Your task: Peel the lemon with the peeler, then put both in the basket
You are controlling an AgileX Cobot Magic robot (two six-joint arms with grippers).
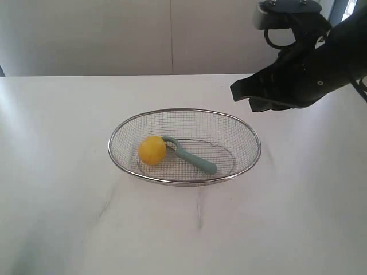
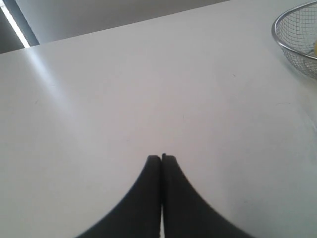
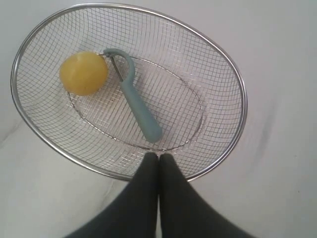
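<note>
The silver wire-mesh basket [image 1: 246, 134] stands in the middle of the white table. Inside it lies the yellow lemon [image 1: 152, 150], on the left of the basket floor. The teal-handled peeler [image 1: 198, 161] lies beside it, its teal looped head touching the lemon. The right wrist view looks down on the basket [image 3: 233, 74], lemon [image 3: 83, 73] and peeler [image 3: 141, 111]. My right gripper [image 3: 159, 157] is shut and empty, raised above the table beyond the basket's far right rim [image 1: 243, 97]. My left gripper [image 2: 162, 157] is shut and empty over bare table, away from the basket rim [image 2: 280, 42].
A pale wall runs behind the table's far edge [image 1: 114, 75]. White tabletop [image 1: 57, 200] surrounds the basket on every side. The left arm is outside the exterior view.
</note>
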